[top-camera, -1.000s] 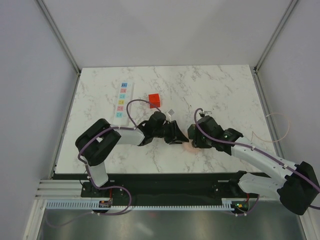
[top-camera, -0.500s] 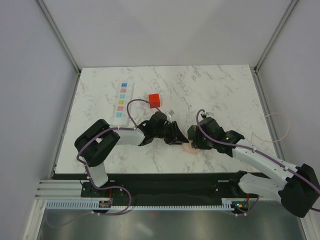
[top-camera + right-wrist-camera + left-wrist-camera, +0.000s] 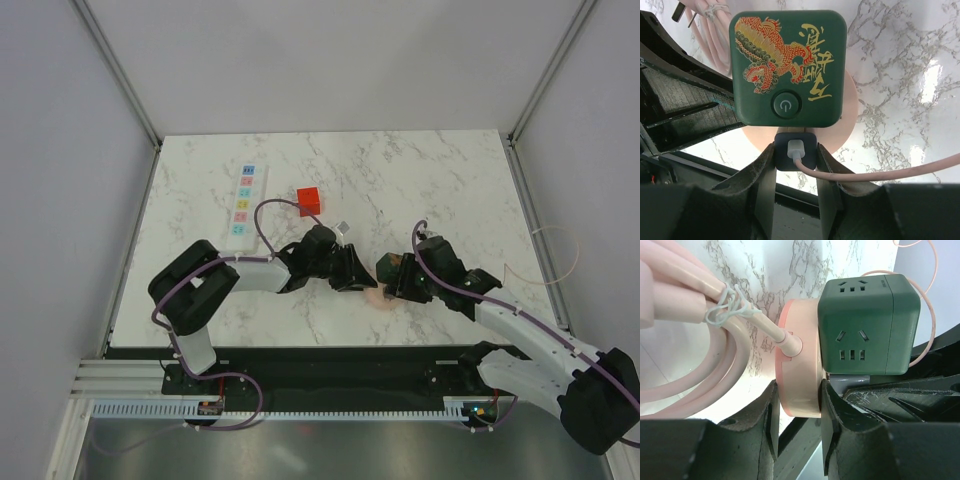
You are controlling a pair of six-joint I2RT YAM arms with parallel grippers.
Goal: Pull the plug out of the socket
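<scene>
The red-orange plug (image 3: 308,200) lies on the marble table, apart from the white socket strip (image 3: 245,207) to its left. Neither gripper is at them. Both meet near the table's front middle, at a dark green cube (image 3: 788,67) on a round pink base (image 3: 800,370). My left gripper (image 3: 797,405) is shut on the rim of that base. Shut on a small dark blue adapter (image 3: 795,150) below the cube's power button is my right gripper (image 3: 795,156). A thin pink cable (image 3: 890,172) leaves the adapter. In the top view the right gripper (image 3: 390,277) partly hides the cube.
A coil of thick pink cord (image 3: 690,365) tied with pale thread lies beside the base. A thin pink cable loop (image 3: 545,255) trails off the table's right edge. Grey walls enclose the table (image 3: 450,180) on three sides.
The right arm's wrist and forearm have swung a little to the right and nearer the front edge, its gripper staying at the cube. The left arm has barely moved.
</scene>
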